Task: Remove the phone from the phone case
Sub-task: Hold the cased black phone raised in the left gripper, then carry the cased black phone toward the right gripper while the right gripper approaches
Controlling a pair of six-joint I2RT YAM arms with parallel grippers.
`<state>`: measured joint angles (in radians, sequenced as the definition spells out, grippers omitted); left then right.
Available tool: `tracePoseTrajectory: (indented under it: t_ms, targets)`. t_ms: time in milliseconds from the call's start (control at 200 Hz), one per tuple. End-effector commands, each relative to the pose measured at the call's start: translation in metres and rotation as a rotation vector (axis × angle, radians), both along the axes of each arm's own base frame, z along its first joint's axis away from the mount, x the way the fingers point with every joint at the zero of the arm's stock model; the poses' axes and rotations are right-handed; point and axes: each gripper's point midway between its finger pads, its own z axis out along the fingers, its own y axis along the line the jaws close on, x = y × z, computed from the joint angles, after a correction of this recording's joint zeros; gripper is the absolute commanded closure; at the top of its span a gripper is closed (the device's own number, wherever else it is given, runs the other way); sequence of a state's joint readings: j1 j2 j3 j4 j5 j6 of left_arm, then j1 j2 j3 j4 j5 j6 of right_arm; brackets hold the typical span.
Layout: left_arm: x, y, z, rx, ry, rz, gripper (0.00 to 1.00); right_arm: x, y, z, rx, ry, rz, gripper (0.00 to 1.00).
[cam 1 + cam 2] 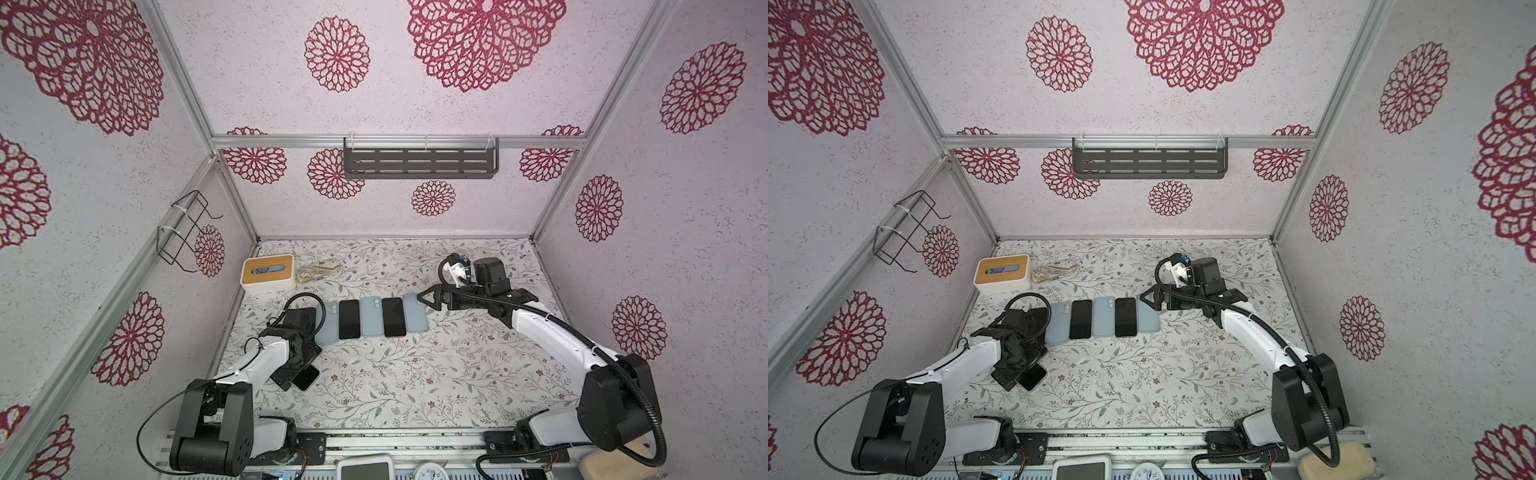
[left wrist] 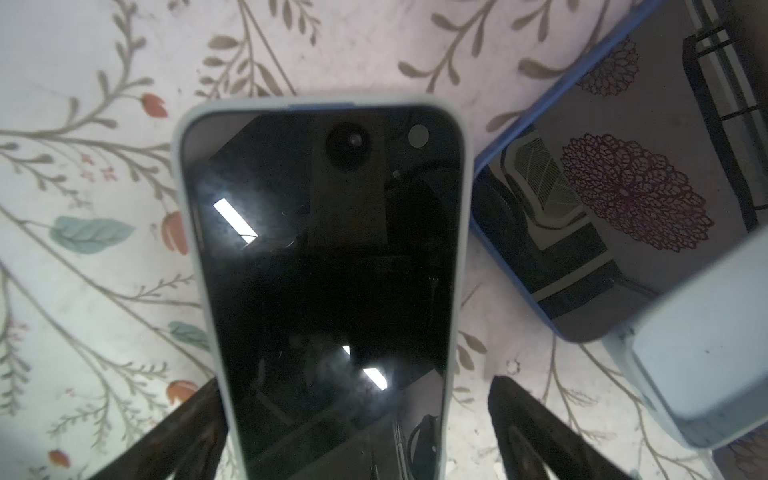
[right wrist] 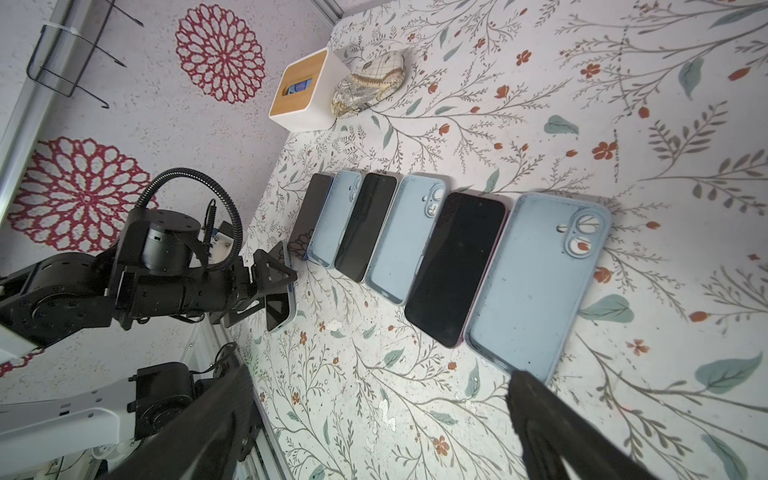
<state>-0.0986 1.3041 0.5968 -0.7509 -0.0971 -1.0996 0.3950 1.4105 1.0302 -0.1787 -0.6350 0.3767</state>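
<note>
Jaws spread, the left gripper [image 2: 355, 382] straddles the cased phone [image 2: 324, 270], which lies screen-up near the row of bare phones and empty cases [image 1: 372, 318], probably lining up a grip; the right gripper [image 3: 380, 372] hovers open.

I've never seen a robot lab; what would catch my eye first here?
A row of black phones and pale blue cases lies across the table. Front left, the left gripper stands open around a cased phone. Red flower patterns cover the walls.
</note>
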Motion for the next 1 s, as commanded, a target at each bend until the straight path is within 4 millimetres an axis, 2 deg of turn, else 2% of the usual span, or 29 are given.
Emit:
tracePoseTrajectory:
  t_ms: [0, 430, 591, 886, 996]
  targets:
    - [-0.039, -0.008, -0.016, -0.049, 0.138, 0.032, 0.01, 0.002, 0.003, 0.016, 0.039, -0.048, 0.023, 0.01]
    - [-0.036, -0.004, -0.013, -0.028, 0.093, 0.05, 0.03, -0.002, 0.002, 0.02, 0.057, -0.06, 0.026, 0.01]
    - [-0.03, -0.005, -0.014, -0.032, 0.105, 0.037, 0.0, -0.002, 0.002, 0.021, 0.061, -0.06, 0.027, 0.01]
    - [-0.029, -0.008, -0.015, -0.05, 0.081, 0.032, 0.24, -0.001, 0.001, 0.02, 0.067, -0.058, 0.025, 0.01]
    - [-0.029, -0.014, -0.019, -0.087, 0.061, 0.037, 0.28, -0.001, 0.002, 0.019, 0.067, -0.051, 0.025, 0.01]
